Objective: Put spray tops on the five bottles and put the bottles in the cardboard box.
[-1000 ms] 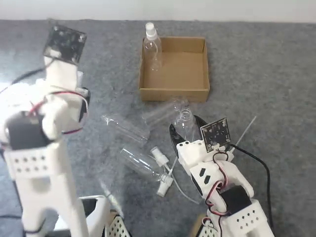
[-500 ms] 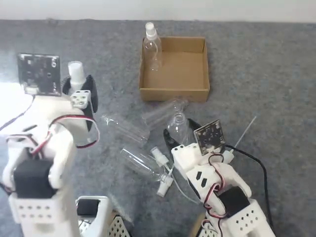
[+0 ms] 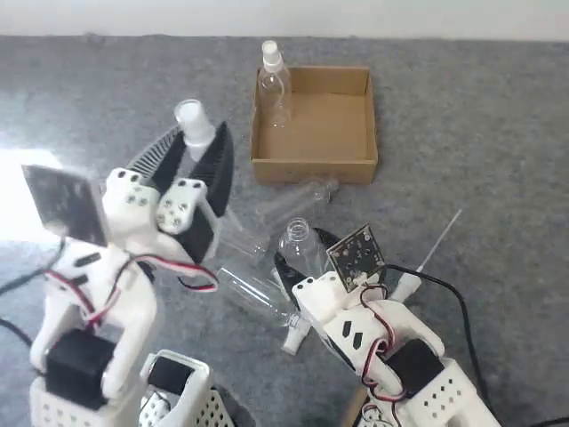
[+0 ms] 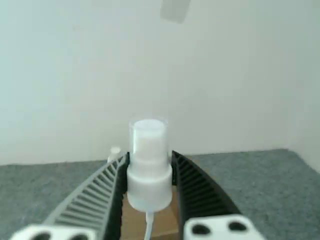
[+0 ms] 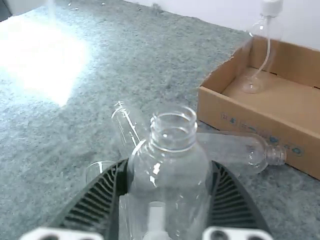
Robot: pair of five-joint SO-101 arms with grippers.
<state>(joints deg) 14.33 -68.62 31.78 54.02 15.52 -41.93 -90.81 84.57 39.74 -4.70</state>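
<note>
Left of the scene, the left gripper [image 3: 197, 135] is raised above the grey table [image 3: 462, 116], its fingers closed narrowly on the collar of a spray top [image 3: 189, 120]. The nozzle points up and the thin dip tube hangs between the fingers, probably so the tube can go first into a bottle neck. The left wrist view shows the same hold on the spray top [image 4: 149, 160]. Between the arms, three uncapped bottles lie on their sides, one partly hidden behind the left gripper [image 3: 238, 238], one nearer the arms [image 3: 258, 294] and one just before the box [image 3: 293, 203]. A loose spray top [image 3: 296, 336] lies beside them. These sit under the likely path between the grippers. Right of centre, the right gripper [image 3: 304, 253] clasps an upright open bottle [image 3: 300, 242] by its body, leaving the neck free, apparently to receive the top. Beyond it, the cardboard box [image 3: 313, 169] holds one capped bottle [image 3: 274, 84], upright in a far corner. Farthest right lies another spray top [image 3: 402, 286].
</note>
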